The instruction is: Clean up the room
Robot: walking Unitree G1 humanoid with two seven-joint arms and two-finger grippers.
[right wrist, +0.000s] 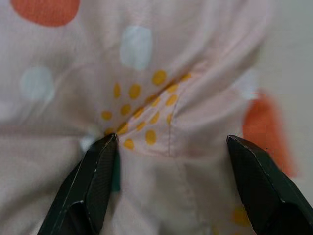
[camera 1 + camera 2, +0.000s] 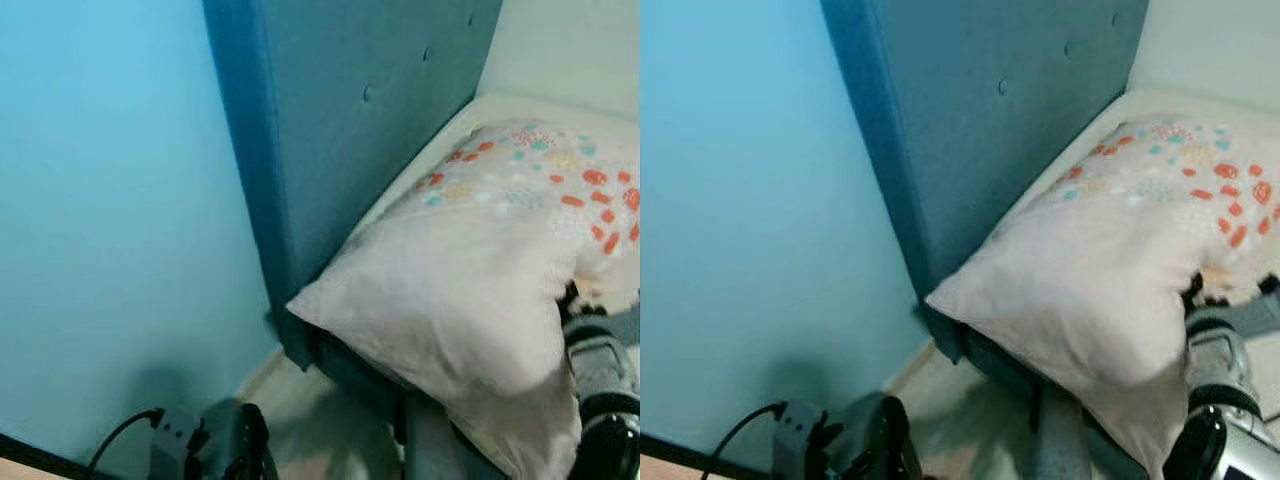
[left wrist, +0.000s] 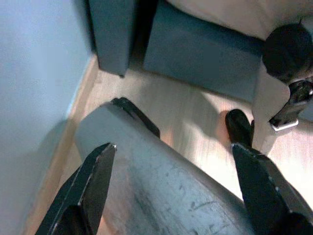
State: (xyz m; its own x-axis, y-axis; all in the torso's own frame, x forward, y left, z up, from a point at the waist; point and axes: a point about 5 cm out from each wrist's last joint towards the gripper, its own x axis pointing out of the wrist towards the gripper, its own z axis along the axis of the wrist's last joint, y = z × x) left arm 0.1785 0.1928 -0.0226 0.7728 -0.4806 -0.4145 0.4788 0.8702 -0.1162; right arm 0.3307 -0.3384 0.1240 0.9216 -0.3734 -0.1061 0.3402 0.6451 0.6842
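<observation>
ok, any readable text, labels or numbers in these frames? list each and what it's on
None readable.
Pillow: printed dots and flower shapes, no letters.
Headboard: plain blue fabric with buttons, no label.
Wall: bare blue, no sign.
Right gripper, open against the pillow: no marking on its fingers.
Left gripper, open over the floor: no marking either.
</observation>
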